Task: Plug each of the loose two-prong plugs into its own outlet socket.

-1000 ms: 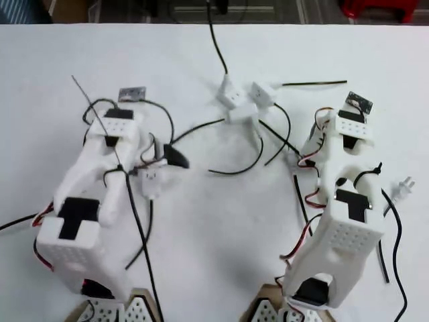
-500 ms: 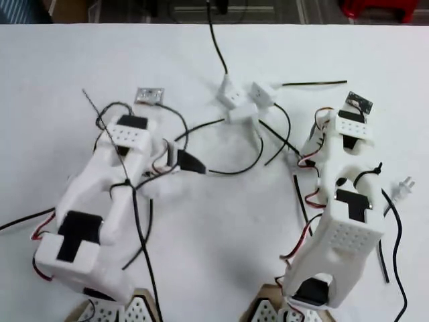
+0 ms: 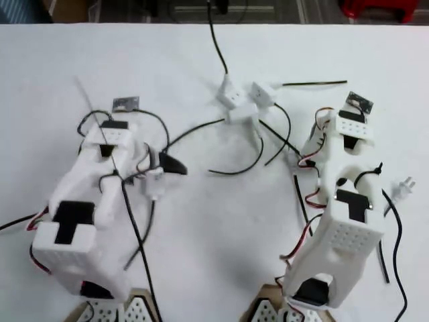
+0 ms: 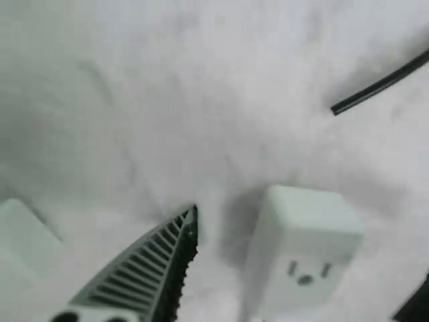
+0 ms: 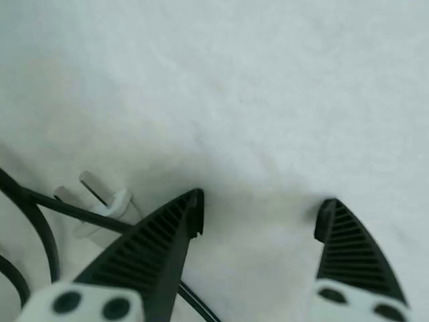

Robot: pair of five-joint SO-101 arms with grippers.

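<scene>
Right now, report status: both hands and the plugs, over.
Left hand open, socket block just off one finger, not gripped. Right hand open, empty, two-prong plug beside one finger. Black cord crossing that plug.

table [image 3: 201, 60]: was white, matt, smooth
outlet socket [image 4: 305, 248]: was white plastic, smooth, faint sheen
cord [image 4: 379, 86]: was black, rubbery-looking, slight gloss
right gripper [image 5: 261, 211]: fingers [image 5: 151, 251] were black ribbed plastic, matt
arm shells [image 3: 342, 241]: were white plastic, matt
</scene>
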